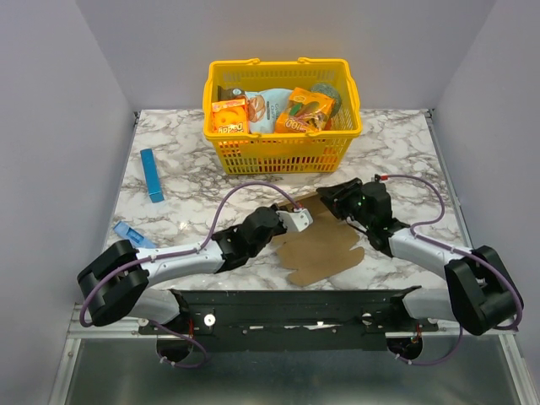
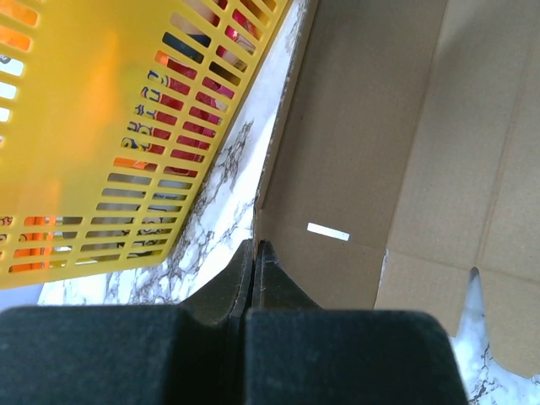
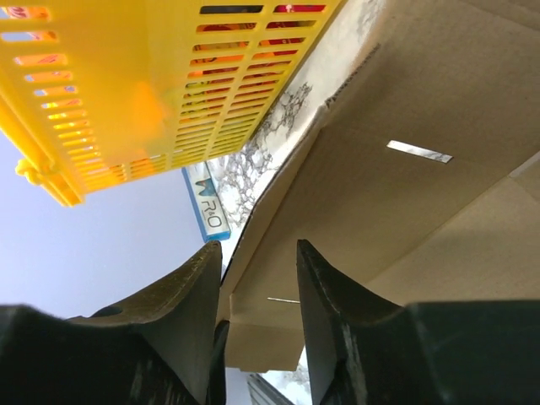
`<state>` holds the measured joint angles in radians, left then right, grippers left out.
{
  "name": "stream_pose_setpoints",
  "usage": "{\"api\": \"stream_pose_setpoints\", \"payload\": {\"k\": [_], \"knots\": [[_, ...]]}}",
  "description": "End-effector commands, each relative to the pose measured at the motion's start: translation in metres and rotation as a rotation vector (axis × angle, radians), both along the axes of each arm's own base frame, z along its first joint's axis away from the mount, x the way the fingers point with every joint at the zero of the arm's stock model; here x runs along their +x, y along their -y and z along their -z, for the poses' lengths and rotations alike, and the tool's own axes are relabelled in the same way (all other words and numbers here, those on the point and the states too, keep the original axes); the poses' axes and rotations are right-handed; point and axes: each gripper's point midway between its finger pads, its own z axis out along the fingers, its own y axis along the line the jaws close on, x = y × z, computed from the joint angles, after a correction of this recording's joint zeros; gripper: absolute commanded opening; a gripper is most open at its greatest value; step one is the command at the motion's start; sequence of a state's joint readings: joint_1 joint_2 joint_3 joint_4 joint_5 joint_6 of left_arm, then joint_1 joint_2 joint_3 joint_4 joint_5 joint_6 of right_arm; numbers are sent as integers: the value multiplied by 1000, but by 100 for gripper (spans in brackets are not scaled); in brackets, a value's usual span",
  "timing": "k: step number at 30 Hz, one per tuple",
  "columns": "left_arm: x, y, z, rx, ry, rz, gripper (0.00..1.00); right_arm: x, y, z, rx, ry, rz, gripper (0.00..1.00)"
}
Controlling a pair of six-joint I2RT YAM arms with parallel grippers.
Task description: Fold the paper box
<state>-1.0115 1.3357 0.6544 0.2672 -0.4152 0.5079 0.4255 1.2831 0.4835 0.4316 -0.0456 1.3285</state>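
The left arm [image 1: 181,257] and right arm [image 1: 422,245] stretch low across the marbled surface [image 1: 405,143] and meet at the far edge of the partly folded brown cardboard box [image 1: 325,249], which lies just in front of the yellow plastic basket [image 1: 278,152]. The left fingers [image 2: 228,287] are clenched on that edge. The right fingers [image 3: 186,295] are parted astride it.

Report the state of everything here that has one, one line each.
paper box, partly folded, its far edge held up off the table
left gripper, fingers shut on the paper box's edge
right gripper, fingers open at the paper box's edge
yellow basket, upright, filled with snack packs
slim blue box, lying flat, closed
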Motion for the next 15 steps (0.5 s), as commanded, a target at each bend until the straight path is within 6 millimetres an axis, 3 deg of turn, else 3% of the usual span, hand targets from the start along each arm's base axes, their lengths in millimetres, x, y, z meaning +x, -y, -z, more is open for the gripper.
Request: {"api": "stream_pose_setpoints", "payload": {"k": [1, 4, 5, 7, 8, 12, 15], "knots": [[2, -2, -8, -22, 46, -34, 4, 4, 3, 8, -17, -20, 34, 44], [1, -1, -10, -34, 46, -40, 18, 6, 7, 13, -28, -23, 59, 34], [1, -2, -9, -37, 43, -42, 30, 5, 8, 14, -28, -23, 59, 34], [0, -1, -9, -48, 36, -44, 38, 6, 8, 15, -26, -24, 61, 31], [0, -1, -9, -53, 35, -45, 50, 6, 8, 16, -27, -25, 61, 29], [-4, 1, -8, -75, 18, -34, 57, 5, 6, 21, -15, -29, 55, 19], [-6, 2, -11, -106, 12, -40, 70, 5, 5, 22, -6, -27, 51, 11]]}}
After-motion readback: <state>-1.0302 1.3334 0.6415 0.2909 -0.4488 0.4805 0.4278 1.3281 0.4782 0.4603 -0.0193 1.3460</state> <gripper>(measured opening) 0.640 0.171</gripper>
